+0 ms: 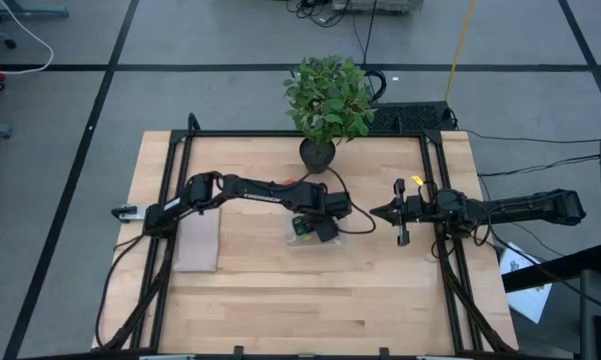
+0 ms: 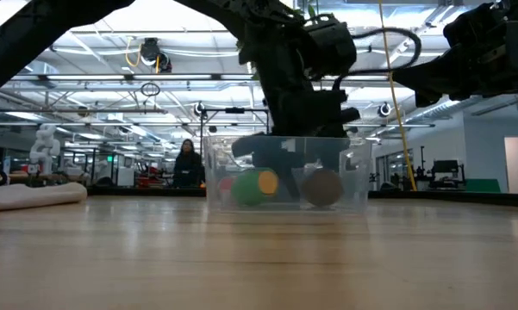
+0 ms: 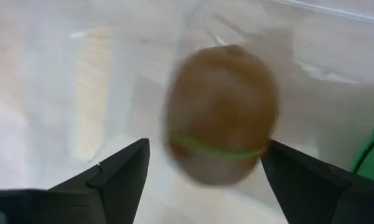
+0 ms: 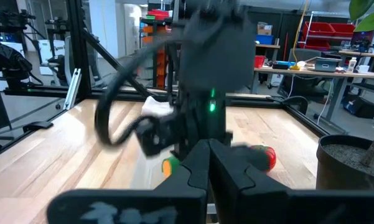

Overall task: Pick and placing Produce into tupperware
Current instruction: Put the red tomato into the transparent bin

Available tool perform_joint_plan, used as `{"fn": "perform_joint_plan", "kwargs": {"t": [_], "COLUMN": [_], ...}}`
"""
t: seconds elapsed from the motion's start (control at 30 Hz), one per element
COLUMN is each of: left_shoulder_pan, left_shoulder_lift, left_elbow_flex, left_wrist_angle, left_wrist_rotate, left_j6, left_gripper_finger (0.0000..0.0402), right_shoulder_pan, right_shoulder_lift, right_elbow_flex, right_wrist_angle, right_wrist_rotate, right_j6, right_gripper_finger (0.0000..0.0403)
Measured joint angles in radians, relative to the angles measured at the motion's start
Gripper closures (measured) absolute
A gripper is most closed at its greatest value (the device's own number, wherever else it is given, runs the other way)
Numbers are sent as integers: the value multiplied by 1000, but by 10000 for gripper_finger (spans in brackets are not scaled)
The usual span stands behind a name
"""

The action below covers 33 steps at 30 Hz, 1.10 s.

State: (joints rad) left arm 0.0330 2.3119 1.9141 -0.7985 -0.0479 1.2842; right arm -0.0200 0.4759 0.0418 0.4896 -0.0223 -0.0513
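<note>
Nearest, at the low view's centre, the clear tupperware is seen on the table, holding the green piece and kiwi. Above it the left pincer is spread apart around the kiwi. At right, the right pincer is held together.

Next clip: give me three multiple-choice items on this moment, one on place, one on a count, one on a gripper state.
1. Where is the left gripper?
A. over the tupperware
B. beside the potted plant
C. off the table

2. How many produce pieces show in the tupperware, low view?
A. one
B. two
C. three

3. The left gripper's fingers are:
A. shut on the kiwi
B. open, kiwi between them
C. out of view

Key: 1 A, the high view shows it there; 2 B, green and brown pieces; 3 B, a gap shows on the left side.
</note>
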Motion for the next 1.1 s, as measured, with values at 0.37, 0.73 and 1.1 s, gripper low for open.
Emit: {"fn": "perform_joint_plan", "kwargs": {"t": [0.37,0.73,1.1], "left_shoulder_pan": [-23,-69,-72], "left_shoulder_lift": [-68,-95,-95], "left_elbow_flex": [1,3,3], "left_wrist_angle": [-52,-47,-18], "left_wrist_rotate": [-29,-85,-91], "left_j6": [-40,-113,-116], "left_gripper_finger": [98,136,294], "right_shoulder_pan": [0,0,0], "right_shoulder_lift": [4,11,11], "right_elbow_flex": [0,0,0], "right_wrist_angle": [6,8,8], "right_wrist_rotate": [0,0,0], "right_j6": [-2,3,4], "right_gripper_finger": [403,403,403]}}
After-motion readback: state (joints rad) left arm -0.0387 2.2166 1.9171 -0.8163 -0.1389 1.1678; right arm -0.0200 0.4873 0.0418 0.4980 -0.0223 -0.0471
